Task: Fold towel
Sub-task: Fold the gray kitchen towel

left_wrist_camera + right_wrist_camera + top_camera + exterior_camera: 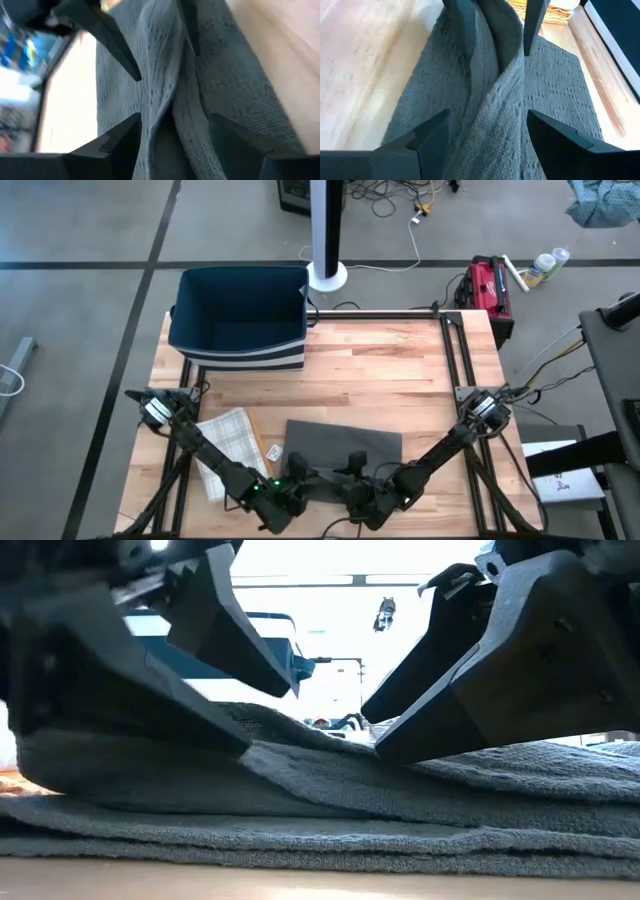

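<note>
Both the left gripper point(298, 471) and the right gripper point(355, 463) are seen spread wide, fingers straddling a raised ridge of the grey towel point(345, 442), which is laid folded at the wooden table's point(380, 380) near edge, both arms being stretched low and inward.

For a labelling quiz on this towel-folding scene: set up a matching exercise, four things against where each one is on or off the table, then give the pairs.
Things:
1. grey towel
2. blue bin
3. checked cloth
4. red case

Places:
A. on the floor, past the table's far right corner
B. at the table's far edge, on the left half
C. at the near edge in the middle, with the left gripper and right gripper on it
D. flat on the wood beside the left arm

Pairs: 1-C, 2-B, 3-D, 4-A
</note>
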Robot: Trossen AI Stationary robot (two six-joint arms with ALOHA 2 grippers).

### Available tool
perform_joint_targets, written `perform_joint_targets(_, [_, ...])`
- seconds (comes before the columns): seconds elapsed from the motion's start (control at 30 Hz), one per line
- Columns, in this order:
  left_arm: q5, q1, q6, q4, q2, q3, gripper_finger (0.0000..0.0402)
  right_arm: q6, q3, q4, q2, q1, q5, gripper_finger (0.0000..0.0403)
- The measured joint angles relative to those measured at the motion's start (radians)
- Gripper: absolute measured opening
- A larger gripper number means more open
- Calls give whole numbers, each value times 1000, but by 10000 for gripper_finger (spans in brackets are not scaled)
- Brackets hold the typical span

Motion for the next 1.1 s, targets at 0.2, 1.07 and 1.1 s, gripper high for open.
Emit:
perform_joint_targets(0.2, [76, 13, -145, -228, 0, 132, 223, 4, 0, 0, 0, -2, 0, 250])
perform_joint_targets(1.07, [144, 35, -404, -775, 268, 620, 205, 21, -1, -1, 2, -17, 0, 258])
perform_joint_targets(1.1, [147, 35, -399, -790, 279, 638, 203, 21, -1, -1, 2, -17, -1, 256])
